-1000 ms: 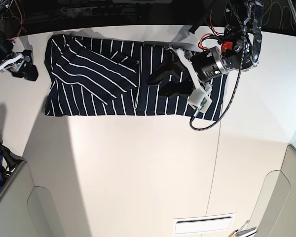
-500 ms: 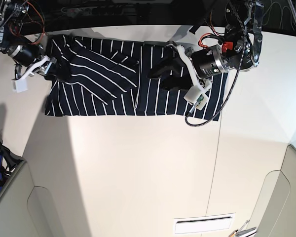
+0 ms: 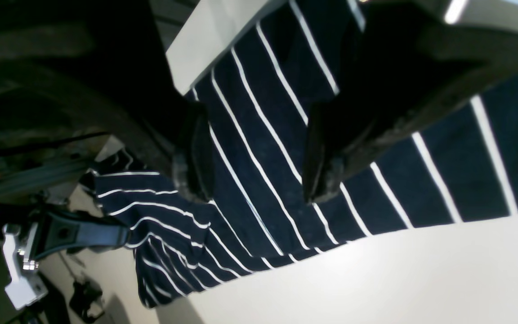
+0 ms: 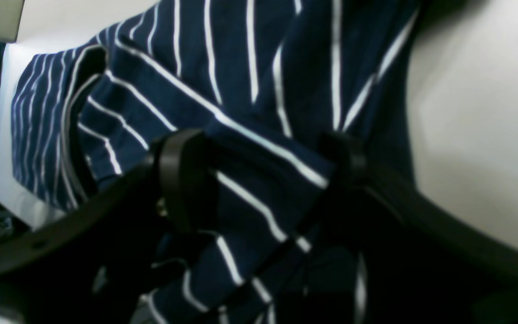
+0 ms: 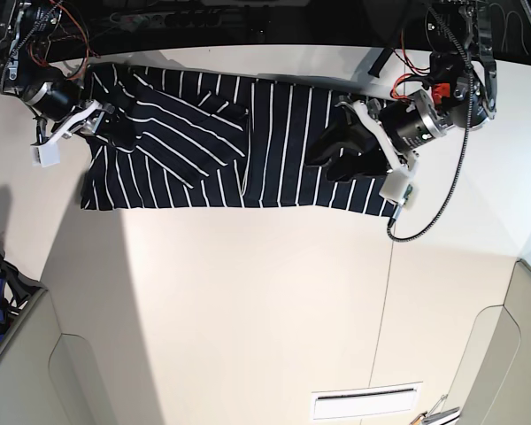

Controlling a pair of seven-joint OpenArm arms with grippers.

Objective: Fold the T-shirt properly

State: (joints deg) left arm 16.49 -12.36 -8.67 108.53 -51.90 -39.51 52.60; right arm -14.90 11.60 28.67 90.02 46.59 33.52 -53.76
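The T-shirt (image 5: 274, 142), dark navy with thin white stripes, lies spread along the far side of the white table (image 5: 248, 301). A flap with slanting stripes is folded over its left part. My left gripper (image 5: 329, 152) hovers well above the shirt's right part. In the left wrist view it (image 3: 256, 180) is open, with flat striped cloth (image 3: 259, 135) below the fingers. My right gripper (image 5: 115, 128) is at the shirt's left end. In the right wrist view it (image 4: 263, 175) is open and hovers above the folded cloth (image 4: 241, 67).
The table's far edge (image 5: 248, 49) runs just behind the shirt, with dark clutter and wires beyond. A black cable (image 5: 425, 212) loops from the left arm to its gripper. Grey bins stand at the lower left (image 5: 18, 354) and lower right (image 5: 504, 354). A white vent plate (image 5: 367, 403) lies near the front.
My right arm has swung in from beside the table over the shirt's left end. My left gripper has moved right along the shirt, from its middle toward its right end.
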